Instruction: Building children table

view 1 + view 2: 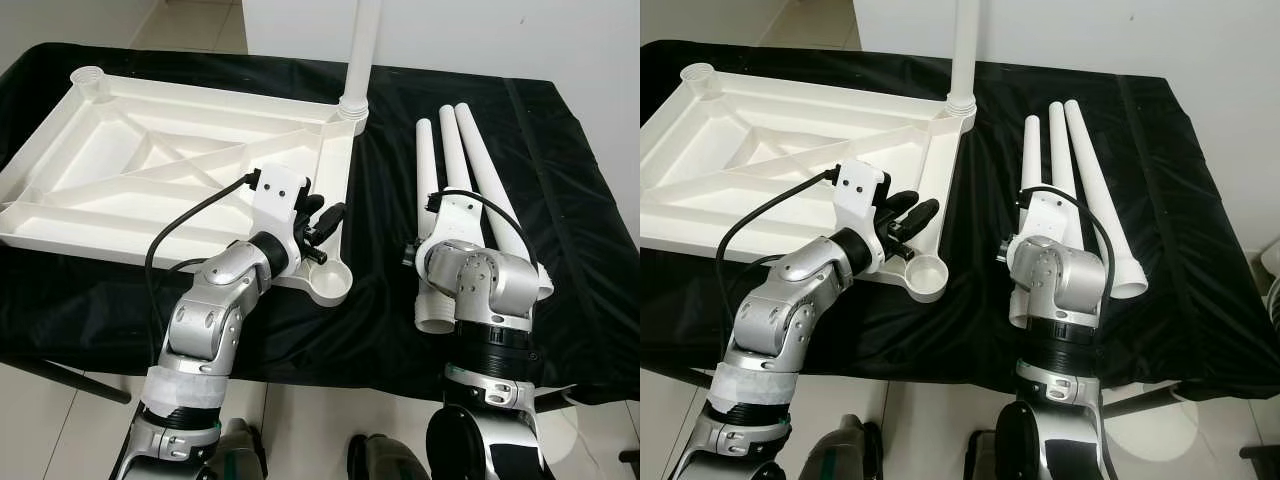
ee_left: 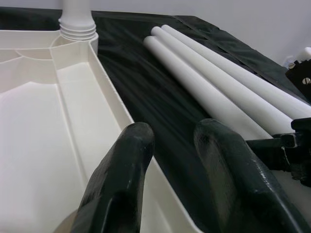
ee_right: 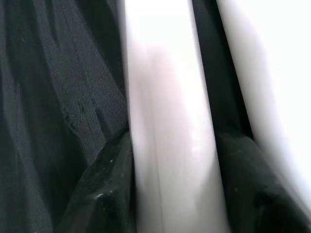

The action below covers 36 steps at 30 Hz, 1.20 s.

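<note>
A white plastic table top (image 1: 150, 150) lies upside down on the black cloth. One white leg (image 1: 362, 50) stands upright in its far right corner socket. Three loose legs lie side by side to the right, the leftmost leg (image 1: 427, 160) nearest the top. My left gripper (image 1: 322, 218) is at the top's right rim, just behind the near corner socket (image 1: 328, 282). It is open astride the rim, one finger (image 2: 126, 165) inside and one outside. My right gripper (image 3: 170, 170) is shut on the leftmost leg (image 3: 165, 73) near its thick end, under my right wrist (image 1: 455, 215).
The black-covered table (image 1: 580, 300) ends just in front of my arms, with tiled floor below. A white wall stands close behind it. An open socket (image 1: 90, 80) marks the top's far left corner. Bare cloth lies between the top and the legs.
</note>
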Tool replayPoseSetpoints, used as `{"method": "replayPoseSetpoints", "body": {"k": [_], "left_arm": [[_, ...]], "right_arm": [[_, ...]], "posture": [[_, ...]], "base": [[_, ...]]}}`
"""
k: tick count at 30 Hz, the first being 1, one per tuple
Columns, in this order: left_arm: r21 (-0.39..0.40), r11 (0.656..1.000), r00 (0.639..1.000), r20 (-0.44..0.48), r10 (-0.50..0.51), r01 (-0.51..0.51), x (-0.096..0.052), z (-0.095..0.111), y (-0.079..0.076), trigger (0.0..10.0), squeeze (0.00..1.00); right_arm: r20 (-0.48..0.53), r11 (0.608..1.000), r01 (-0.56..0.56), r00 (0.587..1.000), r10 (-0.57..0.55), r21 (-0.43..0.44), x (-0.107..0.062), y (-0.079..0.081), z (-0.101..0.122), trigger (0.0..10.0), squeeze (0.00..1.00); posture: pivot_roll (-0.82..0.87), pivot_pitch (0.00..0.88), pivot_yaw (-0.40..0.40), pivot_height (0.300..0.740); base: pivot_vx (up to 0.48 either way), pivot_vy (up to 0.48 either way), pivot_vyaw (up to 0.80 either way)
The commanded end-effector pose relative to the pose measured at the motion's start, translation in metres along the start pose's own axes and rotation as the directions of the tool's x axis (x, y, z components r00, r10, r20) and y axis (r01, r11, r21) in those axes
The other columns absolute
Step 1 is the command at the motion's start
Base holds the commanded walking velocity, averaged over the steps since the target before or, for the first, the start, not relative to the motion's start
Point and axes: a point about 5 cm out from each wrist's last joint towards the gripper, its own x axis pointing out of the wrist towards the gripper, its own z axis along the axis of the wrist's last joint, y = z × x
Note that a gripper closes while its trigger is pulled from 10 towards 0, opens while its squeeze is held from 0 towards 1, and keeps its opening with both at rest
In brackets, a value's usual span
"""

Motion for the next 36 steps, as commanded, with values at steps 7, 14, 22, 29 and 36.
{"method": "replayPoseSetpoints", "body": {"k": [7, 14, 22, 29, 36], "left_arm": [[-0.001, 0.995, 0.995, -0.007, 0.099, -0.099, 0.0, -0.001, 0.004, 10.0, 0.0], [0.007, 0.996, 0.996, -0.002, 0.092, -0.092, 0.003, 0.001, 0.006, 10.0, 0.0], [0.011, 0.996, 0.996, 0.004, 0.087, -0.087, 0.002, 0.003, 0.006, 10.0, 0.0], [-0.028, 1.0, 0.998, 0.07, -0.001, 0.003, -0.005, 0.017, 0.007, 10.0, 0.0], [-0.051, 0.986, 0.977, 0.152, -0.152, 0.161, -0.017, 0.042, 0.007, 10.0, 0.0]], "right_arm": [[-0.003, 0.999, -0.025, 1.0, 0.025, 0.022, 0.001, 0.001, -0.002, 0.0, 0.0], [0.293, 0.991, -0.122, 0.951, 0.099, 0.062, -0.011, 0.0, 0.029, 10.0, 0.0], [0.571, 0.959, -0.281, 0.784, 0.245, -0.026, -0.032, 0.001, 0.052, 10.0, 0.0], [0.75, 0.897, -0.414, 0.541, 0.381, -0.157, -0.051, -0.004, 0.057, 10.0, 0.0], [0.806, 0.857, -0.45, 0.393, 0.442, -0.25, -0.061, -0.003, 0.054, 10.0, 0.0]], "posture": [[0.01, 0.142, 0.014, 0.74], [0.01, 0.141, 0.01, 0.74], [0.01, 0.144, 0.002, 0.74], [0.02, 0.146, -0.009, 0.74], [0.04, 0.144, -0.016, 0.74]], "base": [[0.0, 0.0, 0.0], [0.0, 0.0, 0.0], [0.0, 0.0, 0.0], [0.0, 0.0, 0.0], [0.0, 0.0, 0.0]]}}
